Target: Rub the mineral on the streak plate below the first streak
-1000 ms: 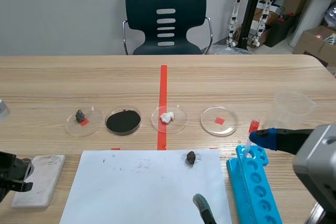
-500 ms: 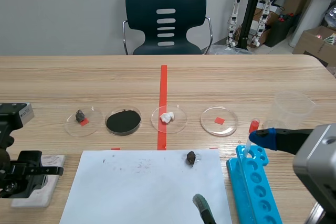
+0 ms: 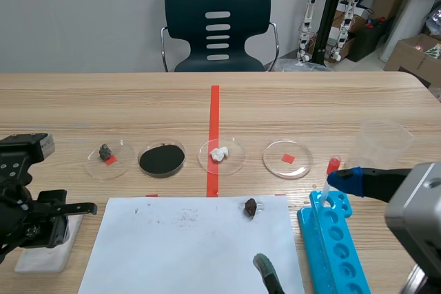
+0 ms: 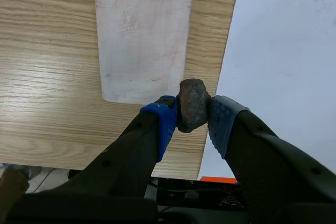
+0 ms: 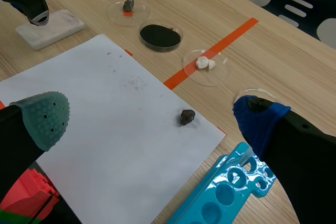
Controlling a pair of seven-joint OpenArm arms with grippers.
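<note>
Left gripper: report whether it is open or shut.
The left gripper is shut on the mineral: in the left wrist view its two fingers press against both sides of it.

A robotics lab set up for mineral testing. A pale wooden tabletop [image 3: 344,101] carries a row of petri dishes [image 3: 162,159] with rock and powder samples, a blue test-tube rack [image 3: 334,246] at four o'clock and a clear beaker [image 3: 382,144]. Beyond, at twelve o'clock, a dark chair [image 3: 218,22] stands against a plain grey wall [image 3: 83,18]. At one o'clock are small white robot figures [image 3: 337,5] and cardboard boxes [image 3: 413,53].
</note>
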